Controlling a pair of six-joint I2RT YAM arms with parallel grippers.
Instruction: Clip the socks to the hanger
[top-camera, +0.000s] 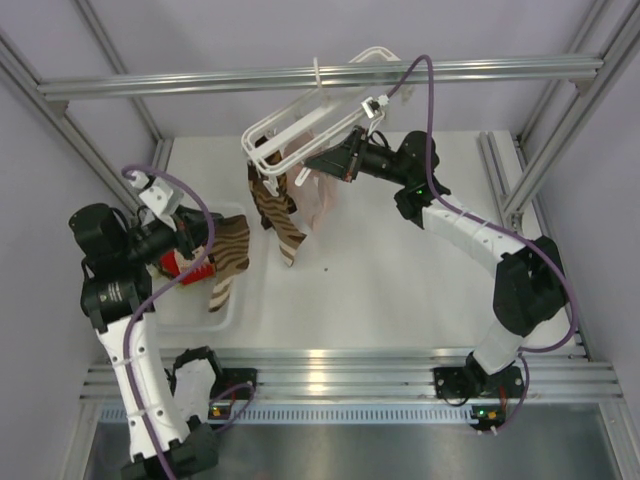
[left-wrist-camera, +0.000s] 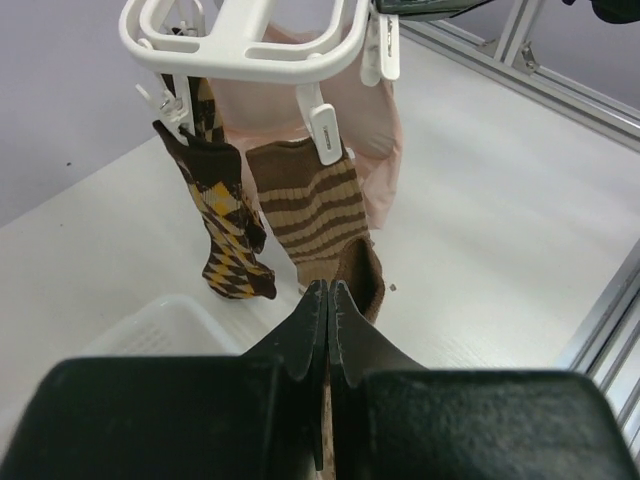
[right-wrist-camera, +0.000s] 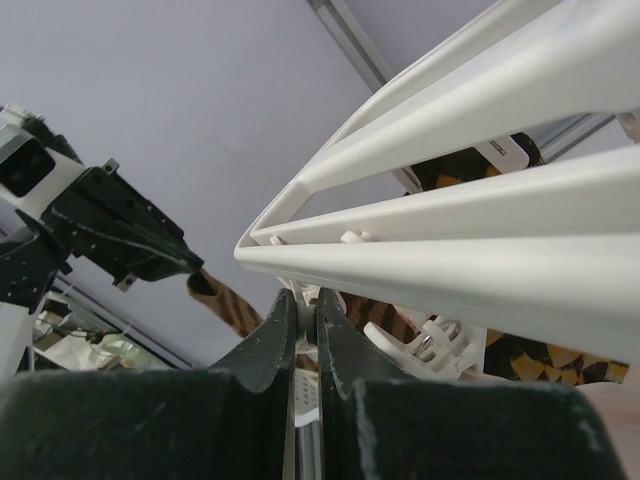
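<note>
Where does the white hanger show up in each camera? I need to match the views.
Top external: hanger upper centre, hung on the grey rail.
Left wrist: along the top edge.
Right wrist: white bars from centre to right edge.
Shared landmark: the brown clipped socks below it.

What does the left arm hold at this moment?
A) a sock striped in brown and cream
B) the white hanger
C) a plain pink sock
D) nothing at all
A: in the top view the left gripper has its jaws shut on a striped sock that hangs over the white bin. The hanger is held by the right gripper.
</note>
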